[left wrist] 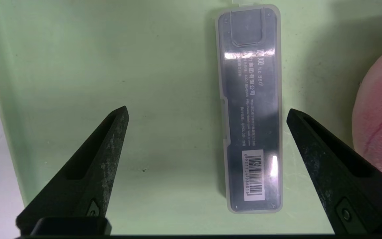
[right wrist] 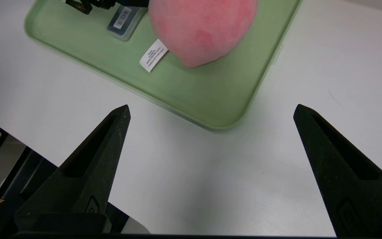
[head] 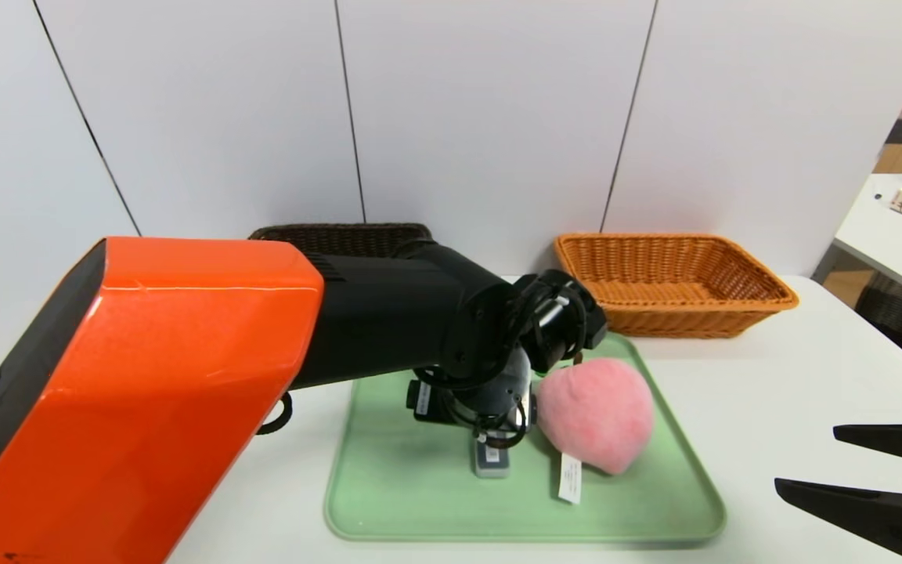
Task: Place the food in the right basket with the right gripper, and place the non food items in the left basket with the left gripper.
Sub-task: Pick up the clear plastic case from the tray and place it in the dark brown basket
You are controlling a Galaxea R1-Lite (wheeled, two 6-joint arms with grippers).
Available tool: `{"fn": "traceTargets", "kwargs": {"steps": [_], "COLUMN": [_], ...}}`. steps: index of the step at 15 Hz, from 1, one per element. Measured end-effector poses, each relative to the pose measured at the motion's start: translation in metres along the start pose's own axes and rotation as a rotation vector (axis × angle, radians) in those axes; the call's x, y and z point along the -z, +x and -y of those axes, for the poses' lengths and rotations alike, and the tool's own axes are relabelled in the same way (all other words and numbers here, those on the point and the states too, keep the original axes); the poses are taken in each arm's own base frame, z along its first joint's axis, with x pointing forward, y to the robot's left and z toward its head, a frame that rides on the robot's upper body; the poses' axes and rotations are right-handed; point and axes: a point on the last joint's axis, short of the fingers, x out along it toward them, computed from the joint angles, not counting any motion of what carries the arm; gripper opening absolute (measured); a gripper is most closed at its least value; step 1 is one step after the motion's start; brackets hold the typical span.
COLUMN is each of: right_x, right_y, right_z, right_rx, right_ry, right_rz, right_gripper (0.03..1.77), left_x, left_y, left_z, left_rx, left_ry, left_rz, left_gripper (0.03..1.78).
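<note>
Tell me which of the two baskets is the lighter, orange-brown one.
The basket on the robot's right, behind the green tray's right side; the other basket, partly hidden behind the left arm, is dark brown.

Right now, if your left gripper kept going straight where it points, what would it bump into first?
Probably the long plastic case, or the green tray beside it: both lie between the open fingers of my left gripper. I can't tell how far down they are.

Beyond the green tray (head: 396, 509), the left arm (head: 388, 313) hides most of the dark wicker basket (head: 341, 233).
</note>
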Motion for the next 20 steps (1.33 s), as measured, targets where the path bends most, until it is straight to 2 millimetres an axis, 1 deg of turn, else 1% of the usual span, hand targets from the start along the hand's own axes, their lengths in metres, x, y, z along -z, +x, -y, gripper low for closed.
{"fn": "traceTargets", "kwargs": {"steps": [12,20], "right_x": [-0.001,-0.001], "right_y": [0.000,0.000], "right_z": [0.000,0.000], "right_rx": [0.001,-0.007], "right_ry": [0.000,0.000], "right_rz": [0.003,0.001], "right_gripper": [1.70,1.70], "left_x": [0.002,0.000], "left_y": [0.012,0.012], "left_z": [0.006,0.004], "left_rx": [0.007,0.026], "left_ry": [0.007,-0.007], "left_rz": [-0.023,-0.042], "left_gripper": [1.69,1.69]}}
